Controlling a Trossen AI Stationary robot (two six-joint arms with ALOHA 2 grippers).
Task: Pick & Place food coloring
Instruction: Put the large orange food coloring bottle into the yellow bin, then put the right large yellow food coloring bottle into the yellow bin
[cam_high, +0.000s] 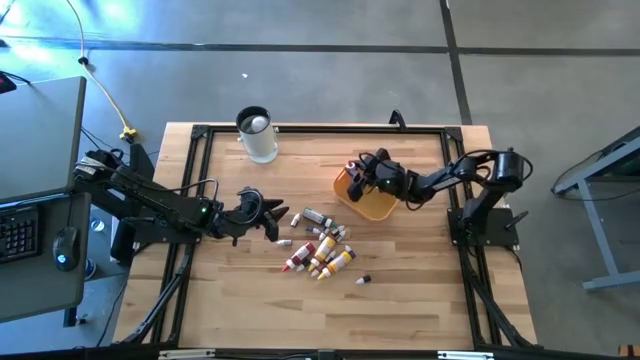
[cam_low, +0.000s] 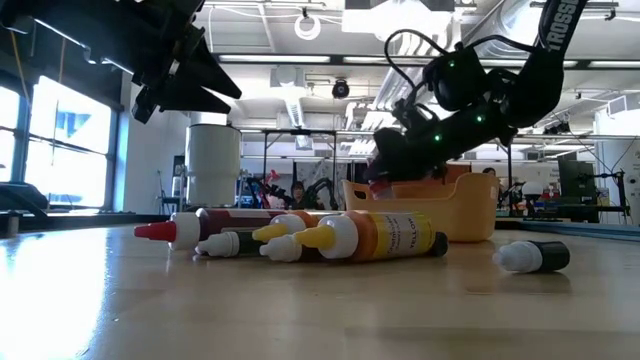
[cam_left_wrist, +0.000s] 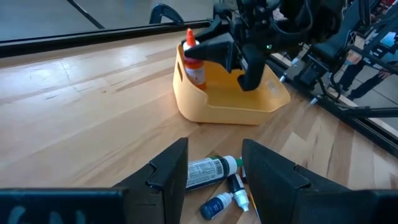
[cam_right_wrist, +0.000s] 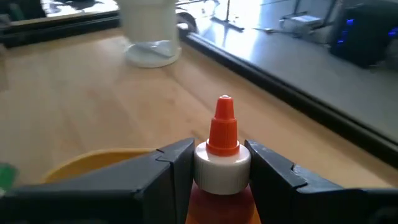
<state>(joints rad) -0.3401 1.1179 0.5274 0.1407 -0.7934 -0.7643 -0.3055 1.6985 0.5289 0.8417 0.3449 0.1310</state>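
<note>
A red-capped bottle (cam_right_wrist: 222, 149) sits nearest the lens in the right wrist view, pinched at the white collar between the two fingers of the right claw (cam_right_wrist: 221, 168). From above, this claw (cam_high: 366, 176) hangs over the far rim of the yellow tray (cam_high: 378, 208), with the bottle upright and its body inside the tray opening as the left wrist view shows (cam_left_wrist: 194, 59). The remaining bottles (cam_high: 322, 247) lie in a loose heap on the counter (cam_high: 230, 290) between the two arms, with one small dark bottle (cam_high: 364, 280) apart from the heap toward the front edge. The left claw (cam_high: 268, 215) hovers just beside the heap, fingers spread and holding nothing; a green-labelled bottle (cam_left_wrist: 208, 171) lies below the gap between them. A white canister (cam_high: 257, 134) stands well apart near the far edge. Judgement: the step in hand is the release into the tray. To do it well, the right claw should lower until the bottle base is close to the tray floor, clear of the rim, then open fully and lift straight up so the cap is not dragged. A drop from height risks a bounce or a tip over the wall. The left arm should hold off the heap until the right arm is clear.
</note>
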